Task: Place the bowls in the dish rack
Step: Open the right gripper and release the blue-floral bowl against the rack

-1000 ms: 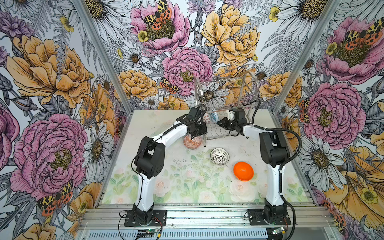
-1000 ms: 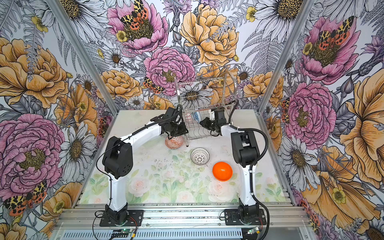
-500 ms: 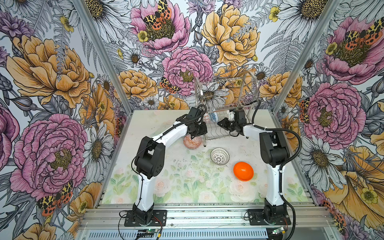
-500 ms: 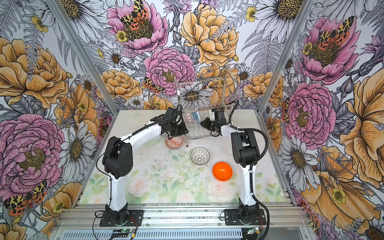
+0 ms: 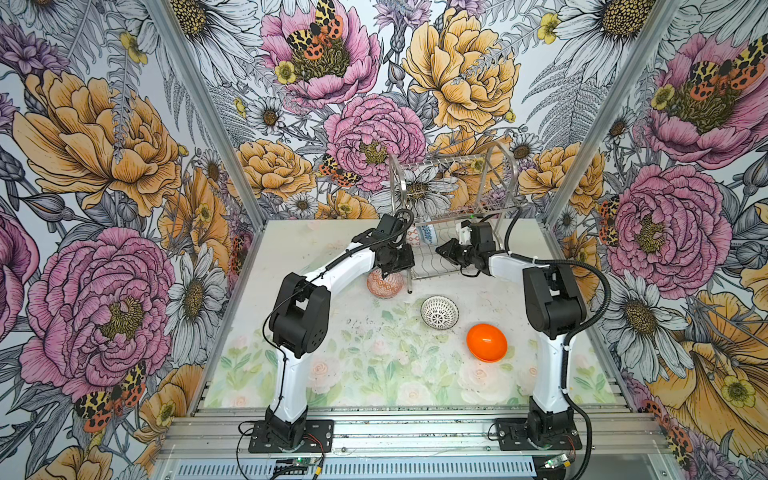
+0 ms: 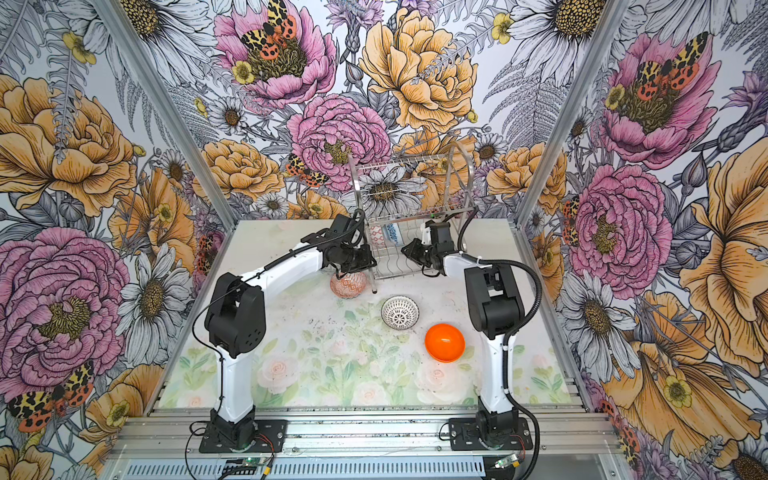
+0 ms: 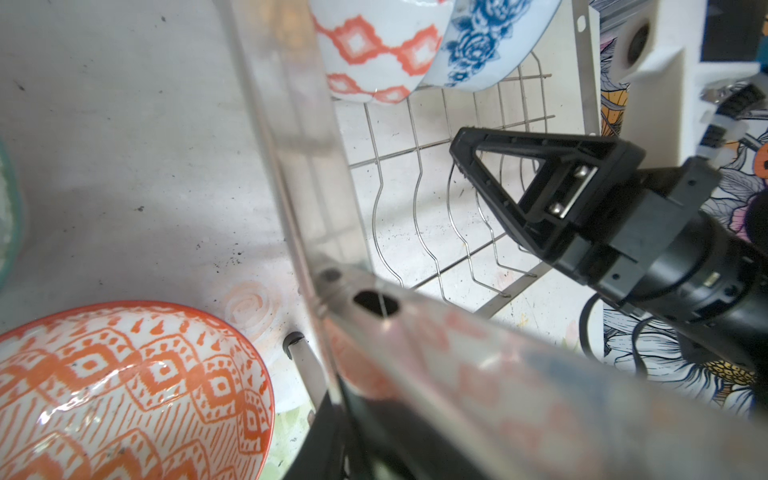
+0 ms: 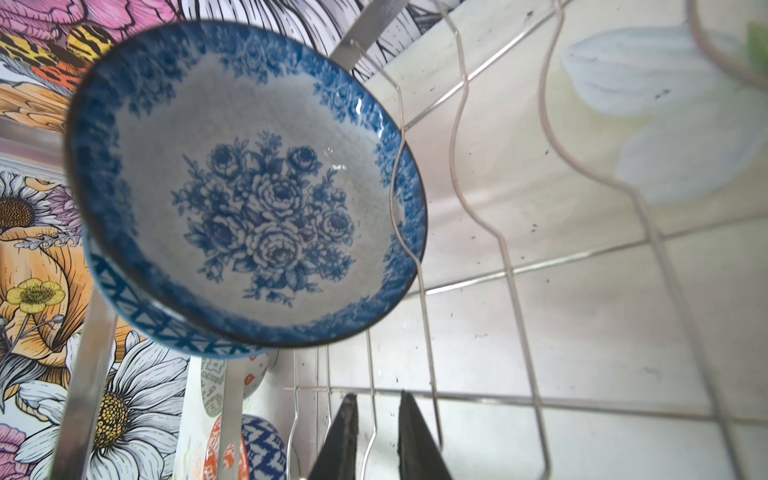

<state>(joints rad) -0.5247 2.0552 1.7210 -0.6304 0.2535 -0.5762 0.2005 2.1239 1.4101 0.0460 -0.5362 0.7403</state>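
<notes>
While right pincer (image 8: 378, 401) sits narrowly parted, empty, inside dish rack (image 5: 428, 259) | left pincer (image 5: 390, 272): cannot tell

White-and-black arms (image 5: 340, 270), black corrugated cables (image 5: 607, 291)

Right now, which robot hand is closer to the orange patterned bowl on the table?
Left. The left gripper is right over the orange patterned bowl; the right gripper is farther off, inside the dish rack, at its lower tier.
</notes>
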